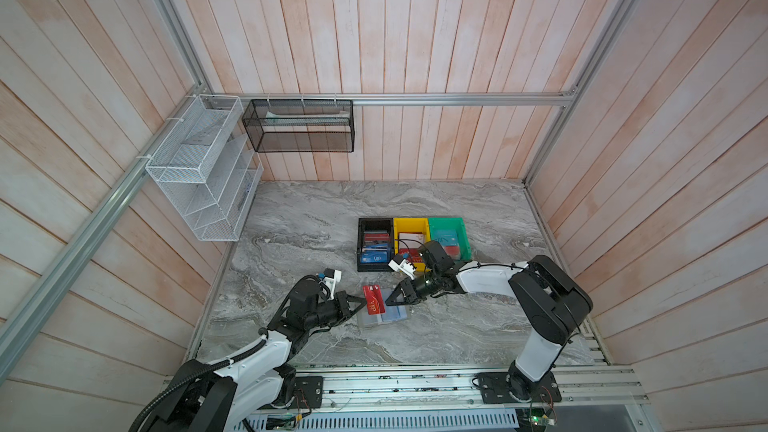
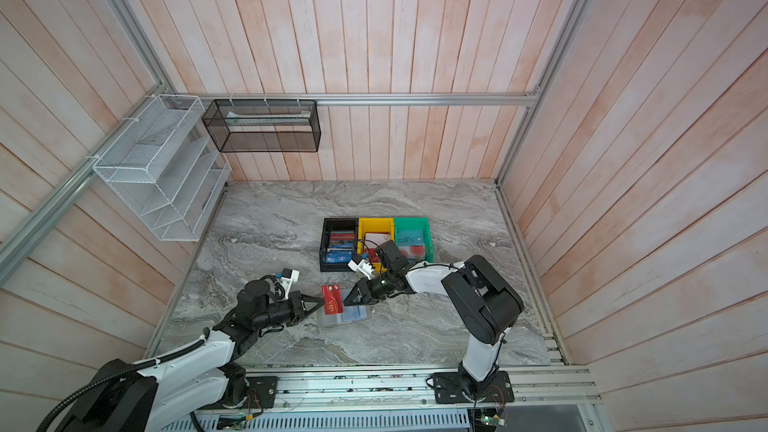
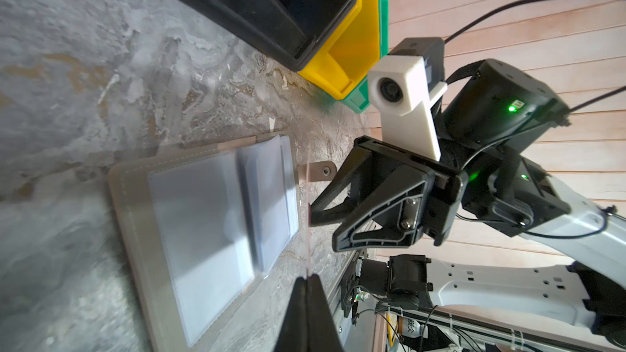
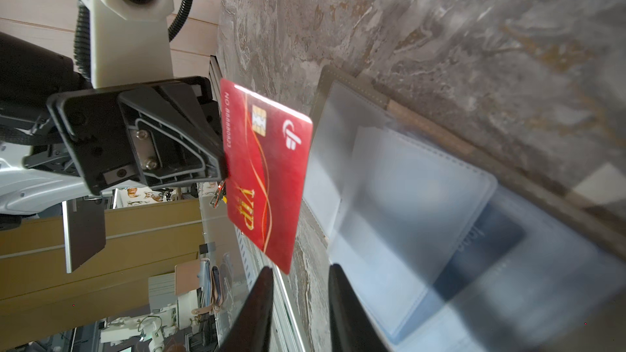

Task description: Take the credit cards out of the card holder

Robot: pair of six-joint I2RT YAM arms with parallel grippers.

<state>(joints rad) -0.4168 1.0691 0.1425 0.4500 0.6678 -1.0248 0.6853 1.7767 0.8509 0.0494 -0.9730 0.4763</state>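
my left gripper point(image 1: 365, 302) is clamped shut on one edge of the red vip card point(image 4: 267, 171). the card hangs clear in the air over the left part of the card holder point(image 3: 132, 231), in the lower middle of both top views. my right gripper point(image 1: 388, 302) sits just right of the card above the holder, jaws partly parted with nothing between them.

by my read, one card is out but not yet set down. the holder lies open and flat on the marble. in the right wrist view a darker card point(image 4: 481, 248) seems to sit inside a translucent pocket. the other pockets look pale, and i cannot tell whether they hold cards.

further up the frame stand the black bin point(image 1: 376, 220), yellow bin point(image 1: 411, 222) and green bin point(image 1: 446, 221), all holding cards. the two grippers are nearly tip to tip, so that crowding is my main obstacle.
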